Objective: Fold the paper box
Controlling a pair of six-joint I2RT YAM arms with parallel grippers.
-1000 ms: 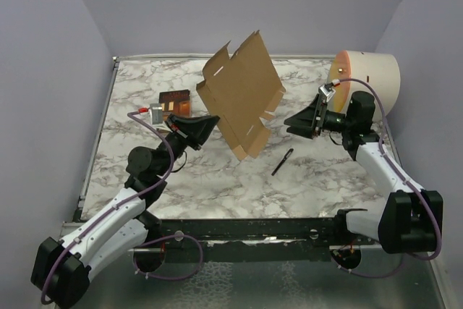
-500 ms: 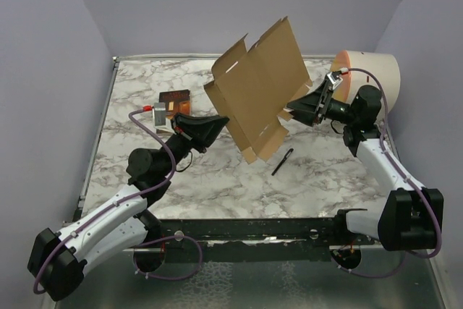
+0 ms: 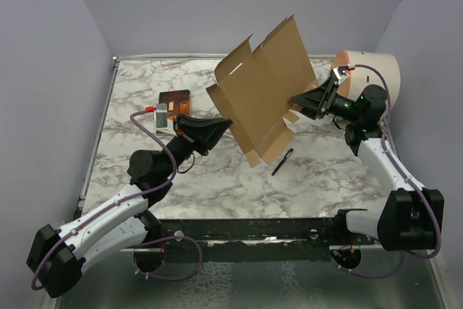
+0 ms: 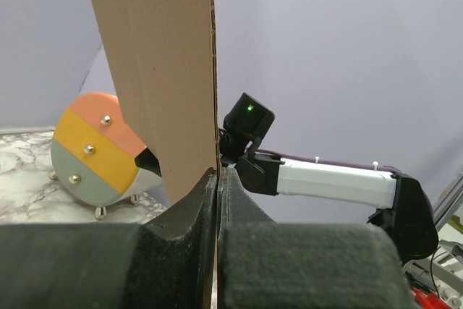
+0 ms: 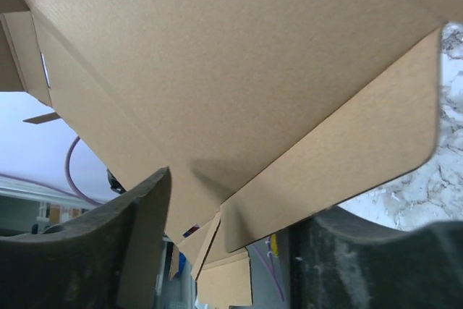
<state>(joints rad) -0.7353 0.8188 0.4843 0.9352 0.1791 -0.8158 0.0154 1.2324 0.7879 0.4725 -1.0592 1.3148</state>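
Observation:
The paper box (image 3: 264,95) is a flat brown cardboard sheet with flaps, held upright and tilted above the table's middle. My left gripper (image 3: 226,122) is shut on its lower left edge; in the left wrist view the sheet (image 4: 166,92) rises straight out of the pinched left gripper (image 4: 217,175). My right gripper (image 3: 298,100) is at the sheet's right edge. In the right wrist view a side flap (image 5: 340,150) of the sheet lies between the right gripper (image 5: 231,200) fingers (image 5: 137,236), which stand apart with gaps still showing.
A dark book (image 3: 174,102) lies at the back left of the marble table (image 3: 145,92). A black pen (image 3: 282,162) lies below the sheet. A large cream cylinder (image 3: 369,77) sits at the back right, behind the right arm. Lilac walls (image 3: 43,70) close three sides.
The left arm has lifted the sheet up and to the right. The right gripper has come in to the sheet's right edge, and its jaws have narrowed around a flap.

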